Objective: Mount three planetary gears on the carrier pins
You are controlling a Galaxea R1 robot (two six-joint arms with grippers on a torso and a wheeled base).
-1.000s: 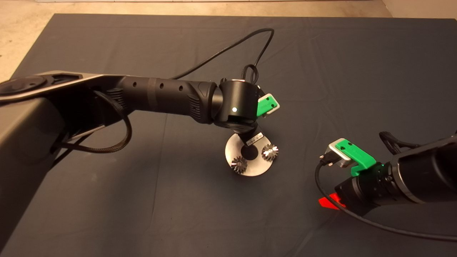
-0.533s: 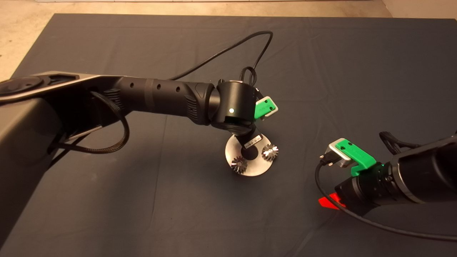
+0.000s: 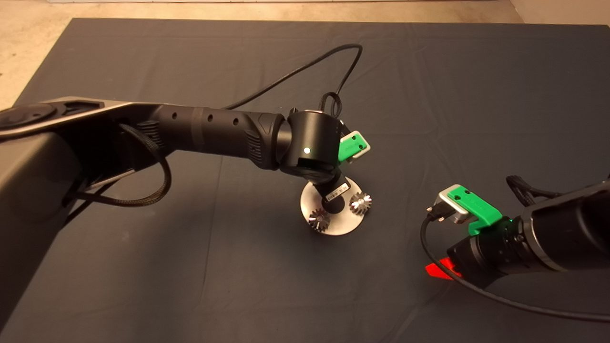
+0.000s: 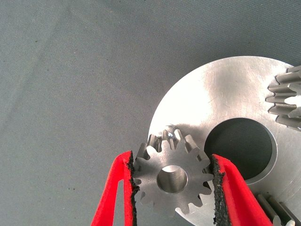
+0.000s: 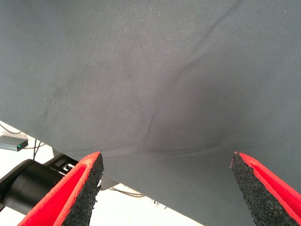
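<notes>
Two black arms reach over the creased dark mat (image 3: 143, 286), and the left arm's wrist hides the far rim of the flat, brushed-metal disc (image 3: 344, 225) at mid-mat, a white label on that wrist too small to read. Two toothed gears (image 3: 360, 203) already sit on the disc either side of its large round hole. The left gripper (image 4: 172, 179) pinches a third gear (image 4: 172, 179) over the disc's edge, while the right gripper (image 5: 167, 188) waits wide apart near the mat's right side.
</notes>
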